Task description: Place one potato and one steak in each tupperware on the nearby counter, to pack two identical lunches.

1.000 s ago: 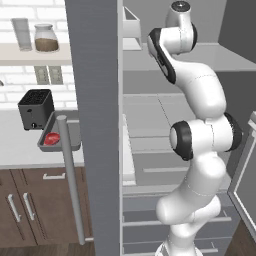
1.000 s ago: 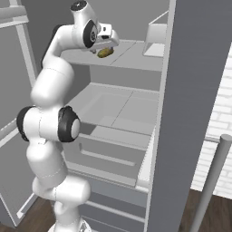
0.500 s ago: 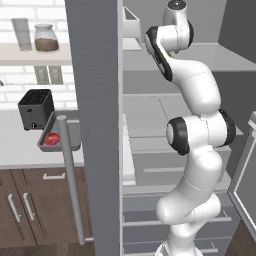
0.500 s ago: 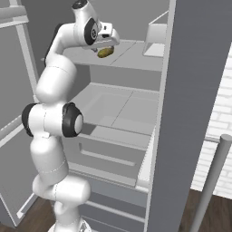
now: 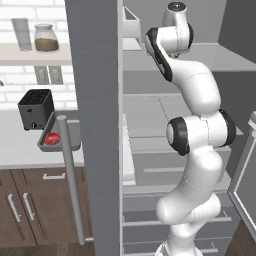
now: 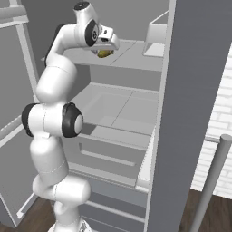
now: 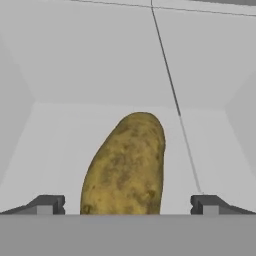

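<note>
Gripper (image 7: 127, 204) is wide open with the potato (image 7: 125, 167) right between its fingertips; rounded skin could squirt sideways if it closes off-centre.

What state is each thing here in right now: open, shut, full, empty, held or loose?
Grey fridge door: swung open.
Two-finger gripper: open, fingers either side of the potato, not closed on it.
Brown oblong potato: lying loose on the pale fridge shelf.
Darker grey tupperware tray: open, holding one red steak.
Black toaster: standing on the off-white counter; its slots look empty.
Glass jar: lidded, partly filled with something brown.
</note>
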Robot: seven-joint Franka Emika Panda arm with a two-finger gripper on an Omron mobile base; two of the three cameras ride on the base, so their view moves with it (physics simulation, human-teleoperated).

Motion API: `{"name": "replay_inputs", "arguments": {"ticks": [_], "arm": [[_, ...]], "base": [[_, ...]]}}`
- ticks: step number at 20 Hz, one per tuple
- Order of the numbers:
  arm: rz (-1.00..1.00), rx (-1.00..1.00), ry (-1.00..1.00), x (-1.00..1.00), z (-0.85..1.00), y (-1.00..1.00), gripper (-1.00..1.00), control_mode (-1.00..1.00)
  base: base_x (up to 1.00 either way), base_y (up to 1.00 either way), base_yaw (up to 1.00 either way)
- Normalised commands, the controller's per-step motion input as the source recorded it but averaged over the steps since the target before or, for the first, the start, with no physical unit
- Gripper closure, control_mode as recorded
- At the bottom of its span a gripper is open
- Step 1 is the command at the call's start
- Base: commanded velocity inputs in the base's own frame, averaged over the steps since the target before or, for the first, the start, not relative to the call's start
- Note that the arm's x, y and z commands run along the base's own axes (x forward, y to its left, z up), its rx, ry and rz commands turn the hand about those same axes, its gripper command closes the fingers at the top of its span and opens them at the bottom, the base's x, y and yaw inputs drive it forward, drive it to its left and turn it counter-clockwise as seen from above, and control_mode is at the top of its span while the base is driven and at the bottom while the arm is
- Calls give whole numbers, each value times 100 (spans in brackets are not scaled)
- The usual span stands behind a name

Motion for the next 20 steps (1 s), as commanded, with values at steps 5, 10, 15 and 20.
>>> {"name": "replay_inputs", "arguments": {"ticks": [5, 10, 15, 20], "arm": [[-5, 3, 0, 0, -32, 0, -100, -100], [-3, 1, -1, 1, -28, 1, 100, -100], [-1, 0, -5, 5, -25, 2, 100, -100], [0, 0, -14, 0, -14, 0, 100, -100]], "base": [[0, 0, 0], [0, 0, 0], [0, 0, 0], [0, 0, 0]]}}
